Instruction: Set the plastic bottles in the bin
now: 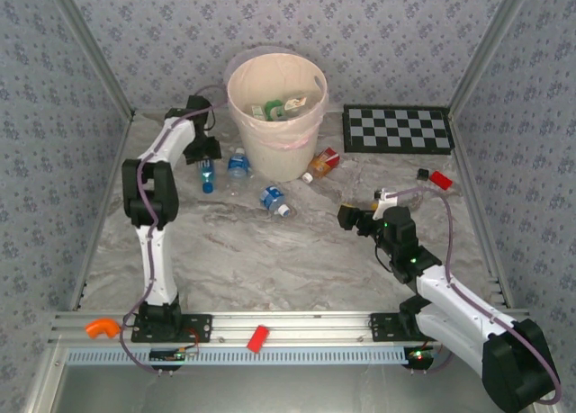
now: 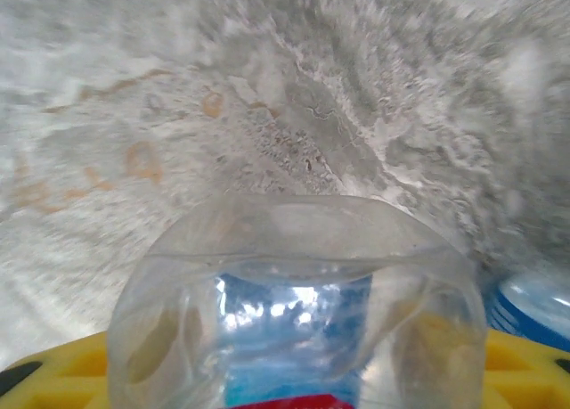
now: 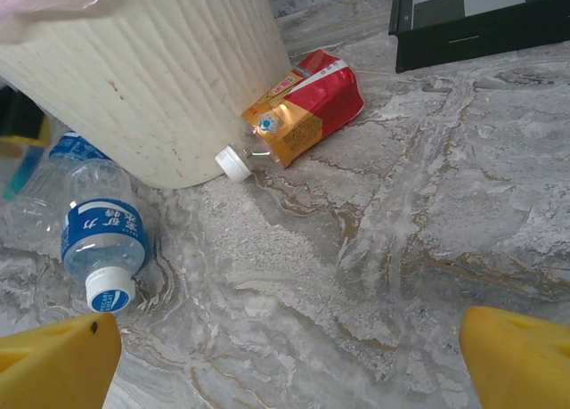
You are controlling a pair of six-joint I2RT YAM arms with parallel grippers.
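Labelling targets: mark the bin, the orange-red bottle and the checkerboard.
bin [image 1: 270, 143], top external view, front wall.
orange-red bottle [image 3: 303, 110], right wrist view, label.
checkerboard [image 1: 399, 129], top external view, centre.

You're looking at a clear bottle [image 2: 298, 284] with a blue label, its dented end toward your lens. It sits wedged between the yellow fingers [image 2: 67, 364] of the left gripper [image 2: 294, 382], which press against both its sides. The grey marble table [image 2: 267, 115] lies beyond, blurred. A second blue-labelled bottle [image 2: 534, 311] peeks in at your right edge
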